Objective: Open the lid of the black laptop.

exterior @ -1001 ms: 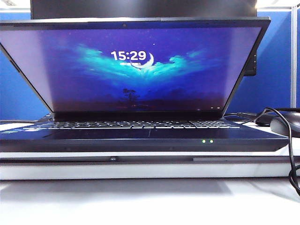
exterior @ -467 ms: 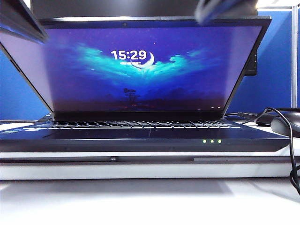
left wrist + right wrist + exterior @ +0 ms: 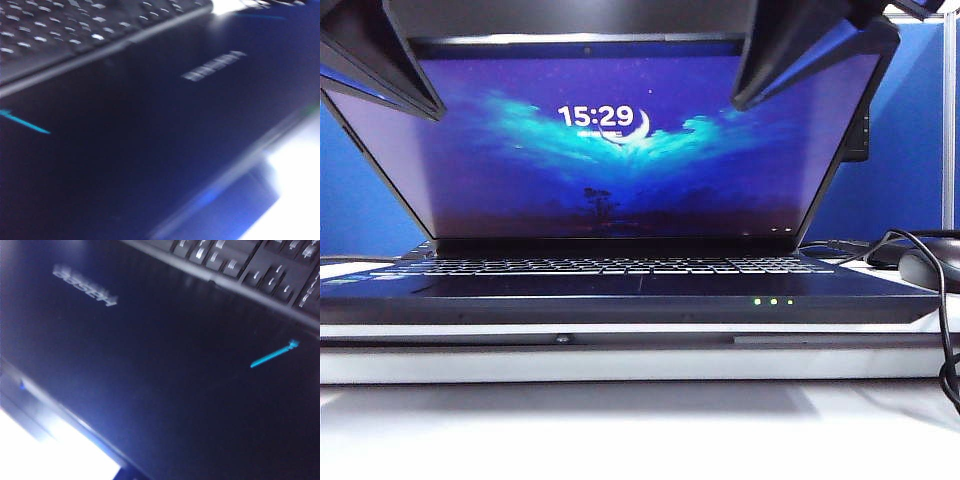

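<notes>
We see the wide thin black laptop (image 3: 620, 290) sitting on the white bench (image 3: 620, 430), its flat dark lid (image 3: 620, 140) raised but still short of upright, lit lock screen showing 15:29. White-lettered keys (image 3: 610, 266) and three green LEDs (image 3: 772, 301) on the laptop's front edge are visible. A black mouse (image 3: 930, 262) with a looping black cable (image 3: 935, 330) lies just beside the laptop's right side.

Left gripper (image 3: 375, 60) shows as a dark wedge over the lid's top left corner; right gripper (image 3: 800, 50) as a dark wedge over the lid's top right part. Both pairs of fingers are shut; we cannot tell whether they touch the lid. Both wrist views are blurred, showing only the dark outer face of the lid with the pale Hasee logo (image 3: 85, 287), and keys; no fingers visible.

We judge the task not yet done. Risks: the grippers are near the screen face, so a careless move could scrape or press the panel. Pushing too far could overstrain the hinge or slide the laptop back towards the mouse cable.
</notes>
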`<state>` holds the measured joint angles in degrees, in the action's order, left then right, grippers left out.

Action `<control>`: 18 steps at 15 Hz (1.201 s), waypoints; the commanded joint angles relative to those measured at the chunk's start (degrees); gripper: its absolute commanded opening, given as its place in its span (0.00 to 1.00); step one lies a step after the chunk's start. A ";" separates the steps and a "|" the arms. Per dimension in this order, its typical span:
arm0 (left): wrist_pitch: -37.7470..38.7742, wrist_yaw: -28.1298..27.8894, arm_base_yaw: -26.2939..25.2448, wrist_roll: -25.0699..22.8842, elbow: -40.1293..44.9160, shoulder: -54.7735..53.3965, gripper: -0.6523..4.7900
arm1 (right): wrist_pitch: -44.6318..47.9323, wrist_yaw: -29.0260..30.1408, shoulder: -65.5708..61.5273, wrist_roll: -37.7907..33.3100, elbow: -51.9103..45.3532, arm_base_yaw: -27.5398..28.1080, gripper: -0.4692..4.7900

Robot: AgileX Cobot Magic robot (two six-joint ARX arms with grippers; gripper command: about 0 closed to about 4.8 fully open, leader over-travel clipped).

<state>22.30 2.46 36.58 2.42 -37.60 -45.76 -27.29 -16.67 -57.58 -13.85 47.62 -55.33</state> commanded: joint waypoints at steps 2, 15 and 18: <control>-3.41 -3.21 -0.02 1.16 -0.02 0.07 0.11 | 2.54 -2.93 0.02 -0.11 0.26 0.26 0.08; -19.45 -14.47 -0.04 0.57 -0.02 -0.17 0.11 | 15.41 -3.76 -2.82 0.59 0.28 7.06 0.08; -23.58 -15.65 -0.04 -0.52 -0.02 -0.92 0.11 | 17.33 -3.74 -2.80 1.60 0.48 7.80 0.08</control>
<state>5.21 -10.94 36.64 2.63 -37.15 -46.65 -12.53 -19.53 -60.49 -12.95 47.55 -47.86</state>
